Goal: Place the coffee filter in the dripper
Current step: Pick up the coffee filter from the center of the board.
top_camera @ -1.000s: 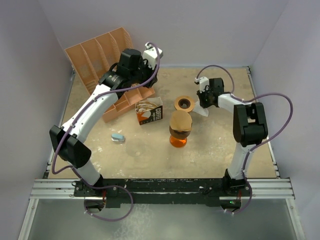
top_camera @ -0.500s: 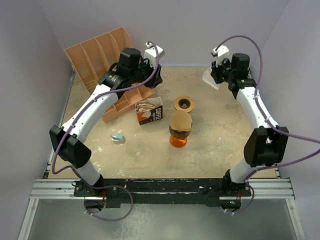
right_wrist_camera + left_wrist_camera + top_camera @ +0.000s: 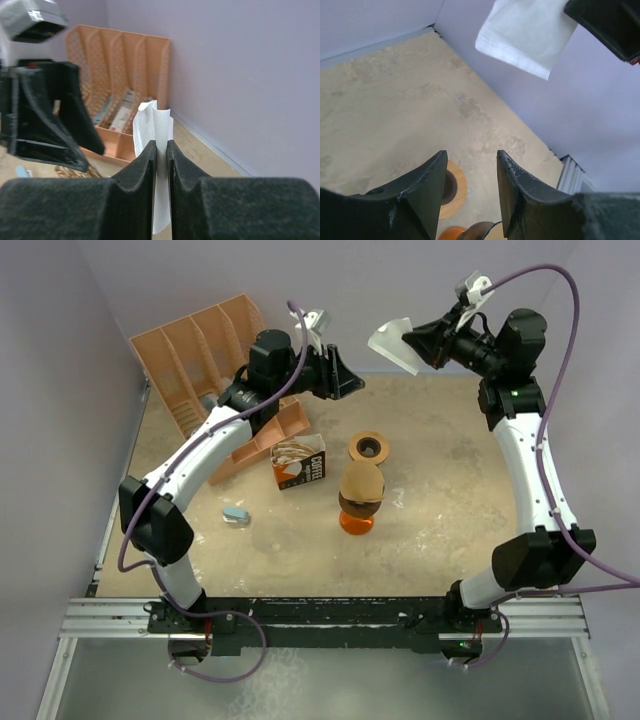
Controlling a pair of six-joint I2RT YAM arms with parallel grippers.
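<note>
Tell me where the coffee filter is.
In the top view, the coffee filter is held aloft at the back, pinched in the right gripper, just right of the left gripper.

We see soft, even, diffuse light on the worktop (image 3: 450,530) with faint shadows and no glare, though the dark fingers (image 3: 420,195) of the left end effector (image 3: 471,157) and those of the right end effector (image 3: 161,146) loom unsharp close to the lens in the wrist views.
</note>
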